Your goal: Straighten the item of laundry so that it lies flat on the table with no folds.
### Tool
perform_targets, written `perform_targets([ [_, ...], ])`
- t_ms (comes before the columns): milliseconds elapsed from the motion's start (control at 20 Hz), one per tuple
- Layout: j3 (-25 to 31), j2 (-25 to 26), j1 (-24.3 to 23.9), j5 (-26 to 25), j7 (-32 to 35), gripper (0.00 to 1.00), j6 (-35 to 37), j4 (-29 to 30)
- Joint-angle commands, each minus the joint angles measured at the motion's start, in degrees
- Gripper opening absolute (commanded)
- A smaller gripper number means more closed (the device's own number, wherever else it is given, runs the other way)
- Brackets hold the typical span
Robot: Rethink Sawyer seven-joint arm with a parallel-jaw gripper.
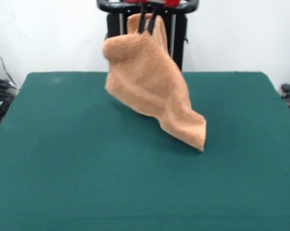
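Note:
The orange-tan terry towel (147, 79) hangs bunched and folded from my gripper (147, 21) near the top middle of the front view. The two black fingers (142, 21) are pinched on the towel's top edge. The towel drapes down and to the right. Its lowest corner (199, 139) reaches down to the dark green table (63, 159), just right of the middle; I cannot tell whether it touches. The rest of the towel is held up in the air.
The robot's black pedestal (178, 38) stands behind the towel at the table's far edge. Dark cables and gear (0, 96) lie off the table's left side, and a dark object (289, 94) off its right side.

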Motion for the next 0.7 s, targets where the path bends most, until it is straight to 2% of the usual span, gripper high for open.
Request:
perform_targets([
  [50,6.16,8.27,-4.64,-7.92,-3.86,0.00,-9.07,0.11],
  [300,8.13,9.83,-7.88,-11.42,-4.43,0.00,-12.30,-0.09],
  [700,12.88,3.54,-9.77,-8.09,-5.72,0.00,-4.18,-0.68],
])
